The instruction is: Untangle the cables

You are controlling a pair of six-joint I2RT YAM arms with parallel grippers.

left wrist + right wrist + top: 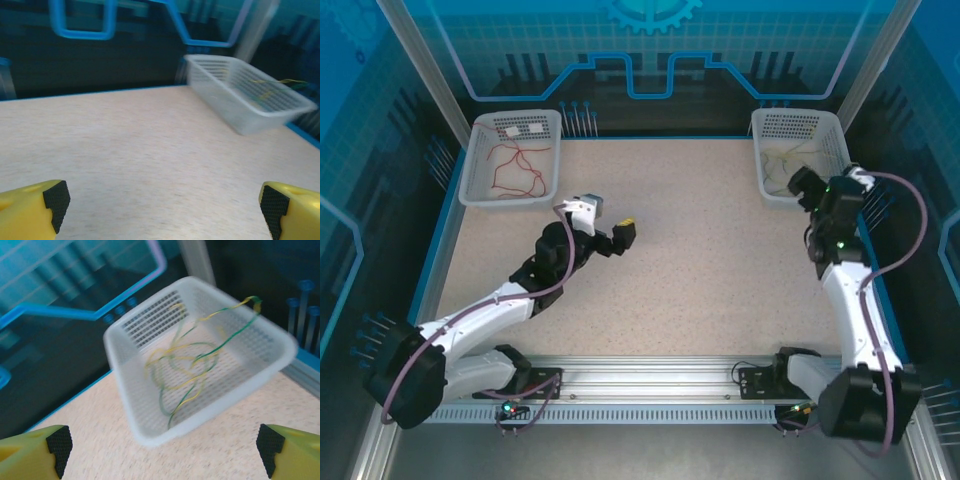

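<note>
Your right claw (801,186) is released: in its wrist view the two yellow fingers with black pads (59,449) stand wide apart at the bottom corners with nothing between them. It hangs by the right edge of the tabletop (720,270), just at the near rim of the white basket (798,113) in the far right corner. The green and yellow cables (185,365) lie in a loose, looped heap on that basket's floor, ahead of the claw and apart from it; one strand arches up near the right rim, though the blur keeps you from telling whether it rests on it. Your left claw (610,222) is released too, its pads (56,202) spread wide over bare tabletop, left of the middle. From there the far right basket and its cables sit well apart. The red cables (517,170) lie coiled in the other basket (480,198), at the far left corner, well apart from the left claw and touched by neither claw.
</note>
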